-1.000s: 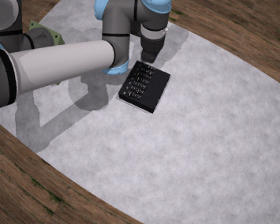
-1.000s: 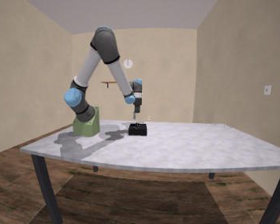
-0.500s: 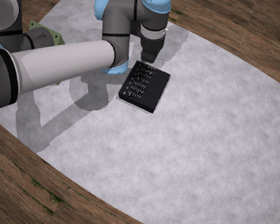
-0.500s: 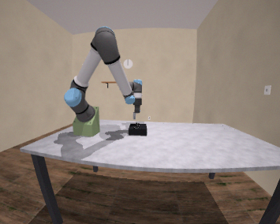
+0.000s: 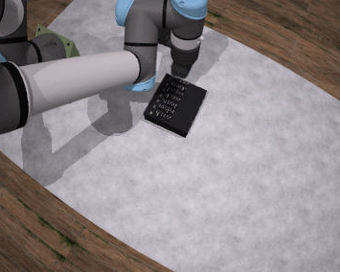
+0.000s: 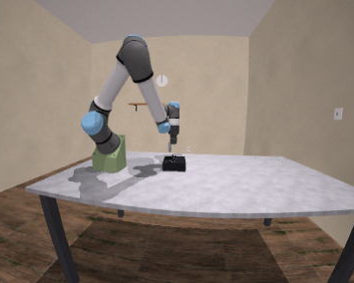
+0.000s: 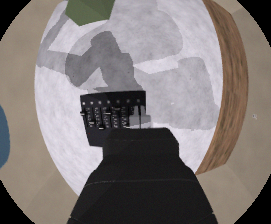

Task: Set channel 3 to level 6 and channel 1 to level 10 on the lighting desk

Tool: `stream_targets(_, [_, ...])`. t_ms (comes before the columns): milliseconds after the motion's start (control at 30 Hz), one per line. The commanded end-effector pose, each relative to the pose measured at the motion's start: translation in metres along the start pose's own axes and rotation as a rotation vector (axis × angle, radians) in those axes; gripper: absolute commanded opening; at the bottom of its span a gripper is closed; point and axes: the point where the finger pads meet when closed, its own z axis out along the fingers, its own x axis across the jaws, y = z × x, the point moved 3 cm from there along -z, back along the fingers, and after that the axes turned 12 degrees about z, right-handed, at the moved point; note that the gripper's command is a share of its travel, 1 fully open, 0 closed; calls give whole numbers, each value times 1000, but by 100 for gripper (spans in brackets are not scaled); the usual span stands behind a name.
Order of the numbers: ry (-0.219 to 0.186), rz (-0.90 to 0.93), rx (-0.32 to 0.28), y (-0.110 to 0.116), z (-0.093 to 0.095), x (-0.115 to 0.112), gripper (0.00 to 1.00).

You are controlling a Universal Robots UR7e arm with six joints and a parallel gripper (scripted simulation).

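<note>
Item: lighting console (image 5: 176, 104), standing at centre of desk (image 5: 257, 182). Your gripper (image 5: 182, 73), pinched fully closed and empty, hovers at its 12 o'clock edge. Next: lower onto a fader cap, push.

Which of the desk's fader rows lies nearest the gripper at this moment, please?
The end row at the lighting desk's far edge, toward the arm's wrist; the shut, empty gripper hangs just beyond it, other rows farther off.
</note>
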Motion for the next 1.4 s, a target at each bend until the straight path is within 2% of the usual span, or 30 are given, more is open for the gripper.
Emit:
stream_targets(0, [-1, 0, 1, 0, 6, -1, 0])
stream_targets(600, [-1, 0, 1, 0, 15, -1, 0])
stream_targets(1367, [-1, 0, 1, 0, 16, -1, 0])
